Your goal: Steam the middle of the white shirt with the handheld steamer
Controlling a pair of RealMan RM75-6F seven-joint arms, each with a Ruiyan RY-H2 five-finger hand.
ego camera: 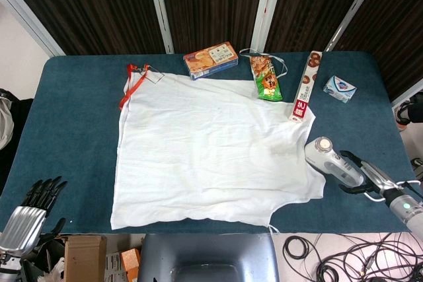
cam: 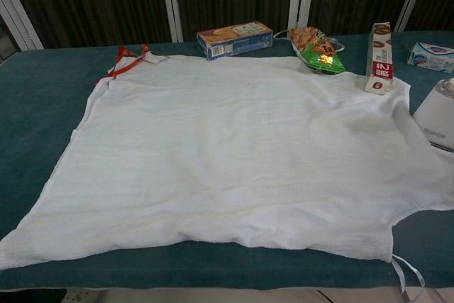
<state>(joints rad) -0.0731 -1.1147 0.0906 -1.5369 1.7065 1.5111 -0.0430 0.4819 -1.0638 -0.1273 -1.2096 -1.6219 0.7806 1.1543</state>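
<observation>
The white shirt (ego camera: 205,150) lies spread flat on the blue table (ego camera: 79,130); the chest view shows the shirt (cam: 241,154) filling most of the table. The white and silver handheld steamer (ego camera: 330,160) rests at the shirt's right edge, its round head toward the cloth. In the chest view only the steamer (cam: 438,113) body shows, at the right border. My right hand (ego camera: 367,179) grips the steamer's handle with dark fingers wrapped around it. My left hand (ego camera: 38,197) hangs off the table's near left corner, fingers apart, holding nothing.
Along the far edge stand an orange biscuit box (ego camera: 211,60), a green snack bag (ego camera: 265,78), a tall narrow carton (ego camera: 304,87) and a small blue and white box (ego camera: 339,88). Red straps (ego camera: 129,84) lie at the shirt's far left corner. Cables (ego camera: 344,255) trail below.
</observation>
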